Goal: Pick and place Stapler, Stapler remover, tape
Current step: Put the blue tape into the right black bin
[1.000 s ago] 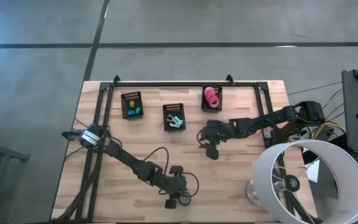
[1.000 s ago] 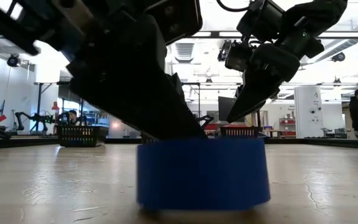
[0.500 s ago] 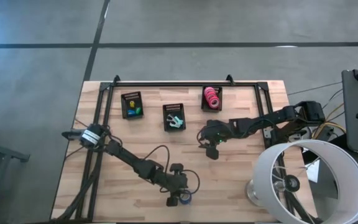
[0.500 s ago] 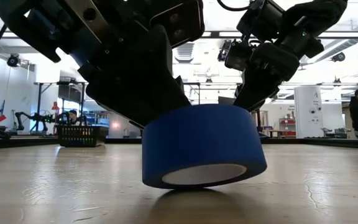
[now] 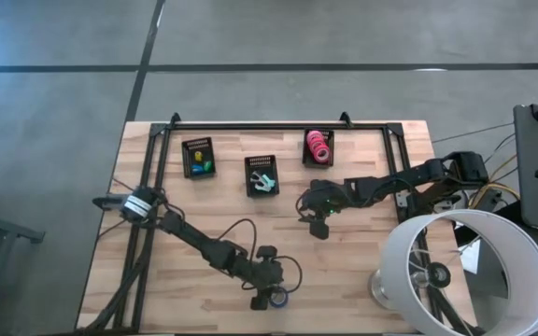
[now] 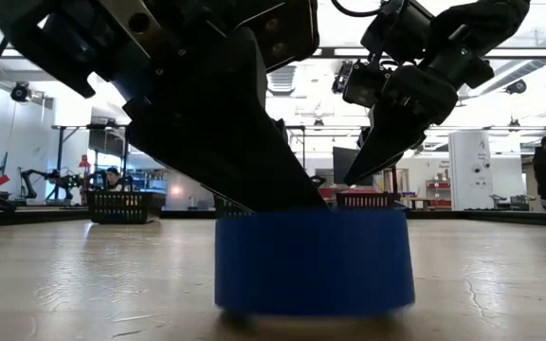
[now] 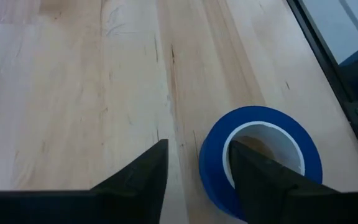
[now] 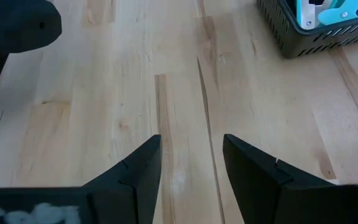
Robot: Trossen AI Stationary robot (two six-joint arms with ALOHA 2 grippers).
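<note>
Tape roll (image 7: 260,155), the dark blue one, sits flat on the wooden table (image 5: 381,271) close to the near edge, a little left of its middle. The left gripper (image 7: 194,171) is down over it with its fingers apart, one finger inside the pale core and the other outside the wall on bare wood, so it straddles the wall without yet clamping it.

The risk, as I judge it, is a thin-wall pinch: if the fingers close off-centre the roll may tip or skid toward the near edge, which is close and has a rail there. A lift begun before the grip is firm could let it drop and roll away.

Farther in, the right gripper (image 8: 191,168) hangs above bare boards around the table's middle, right of centre, fingers spread and holding nothing. It stands near a straight path from the roll to the far baskets.

Toward the far edge stand three dark baskets: the tape basket (image 5: 318,147) with pink rolls, a middle basket (image 5: 261,175), and a left basket (image 5: 198,157). Plenty of open wood lies between the roll and these; a lamp shade (image 5: 465,271) crowds the near right corner.
</note>
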